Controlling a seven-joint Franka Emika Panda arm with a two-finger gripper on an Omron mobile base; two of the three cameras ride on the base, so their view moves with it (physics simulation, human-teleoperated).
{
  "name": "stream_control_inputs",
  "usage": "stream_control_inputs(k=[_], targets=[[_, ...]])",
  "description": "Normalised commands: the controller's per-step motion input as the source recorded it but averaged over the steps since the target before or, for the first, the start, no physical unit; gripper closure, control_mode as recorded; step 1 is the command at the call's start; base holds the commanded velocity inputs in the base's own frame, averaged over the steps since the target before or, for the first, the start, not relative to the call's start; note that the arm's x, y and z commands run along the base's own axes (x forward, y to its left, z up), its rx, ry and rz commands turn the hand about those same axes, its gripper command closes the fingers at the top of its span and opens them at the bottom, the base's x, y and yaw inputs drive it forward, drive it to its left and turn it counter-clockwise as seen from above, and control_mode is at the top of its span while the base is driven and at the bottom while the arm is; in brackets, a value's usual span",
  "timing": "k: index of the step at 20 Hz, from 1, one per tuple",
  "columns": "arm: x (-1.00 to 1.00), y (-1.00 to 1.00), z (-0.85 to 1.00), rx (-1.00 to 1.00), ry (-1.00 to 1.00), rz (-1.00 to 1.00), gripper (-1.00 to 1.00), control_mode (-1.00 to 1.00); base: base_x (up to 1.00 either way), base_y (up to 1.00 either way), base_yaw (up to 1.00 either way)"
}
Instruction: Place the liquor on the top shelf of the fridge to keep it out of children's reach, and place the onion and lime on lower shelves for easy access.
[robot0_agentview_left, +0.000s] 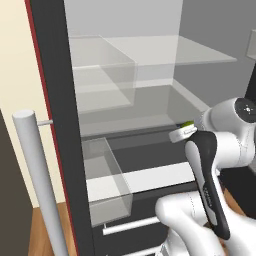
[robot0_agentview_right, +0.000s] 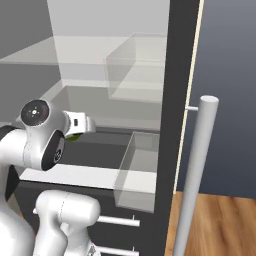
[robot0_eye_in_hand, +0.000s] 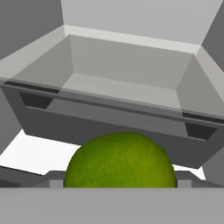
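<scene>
The lime (robot0_eye_in_hand: 119, 162), a yellow-green ball, sits between my gripper's (robot0_eye_in_hand: 118, 183) fingertips, and the gripper is shut on it. From the left base view the lime (robot0_agentview_left: 187, 123) peeks out green beside the white hand (robot0_agentview_left: 181, 132), at the front edge of a lower shelf (robot0_agentview_left: 130, 122) inside the open fridge (robot0_agentview_left: 55, 100). In the right base view the lime (robot0_agentview_right: 75, 136) shows just under the hand (robot0_agentview_right: 82, 124). The top shelf (robot0_agentview_left: 200, 52) spans the fridge well above. Straight ahead of the hand lies a lower shelf (robot0_eye_in_hand: 122, 89). The liquor and the onion are out of view.
The black, red-edged door stands open with its long silver handle (robot0_agentview_left: 37, 175) (robot0_agentview_right: 197, 175). Clear boxy door bins (robot0_agentview_left: 106, 175) (robot0_agentview_right: 141, 167) hang on the door. Dark drawers with silver handles (robot0_agentview_left: 130, 225) (robot0_agentview_right: 117, 220) sit below the hand. My arm's elbow (robot0_agentview_left: 240, 112) is close to the fridge opening.
</scene>
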Motion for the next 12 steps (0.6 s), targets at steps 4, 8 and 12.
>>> stream_control_inputs(k=[4,8,12], targets=[[0.27,0.0,0.04,0.0,-0.01,0.0,1.0,-1.0,0.0,0.0,0.0],[0.54,0.0,0.0,0.0,0.0,0.0,1.0,-1.0,0.0,0.0,0.0],[0.63,0.0,0.0,0.0,0.0,0.0,1.0,-1.0,0.0,0.0,0.0]])
